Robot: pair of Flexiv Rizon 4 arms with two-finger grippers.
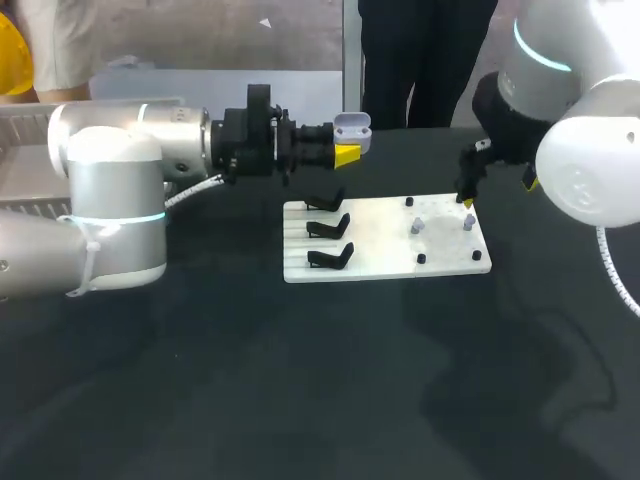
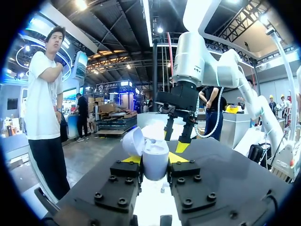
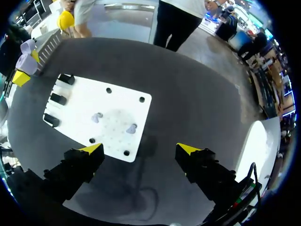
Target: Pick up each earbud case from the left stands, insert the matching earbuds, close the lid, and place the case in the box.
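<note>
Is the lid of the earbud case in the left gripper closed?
No, the lid stands open, tilted back from the earbud case.

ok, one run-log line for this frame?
left end effector: shut on open earbud case, held aloft | right end effector: open, over white board near earbuds | stands: empty

text: none legible | labels: none legible | numbers/signs: none legible in any view
</note>
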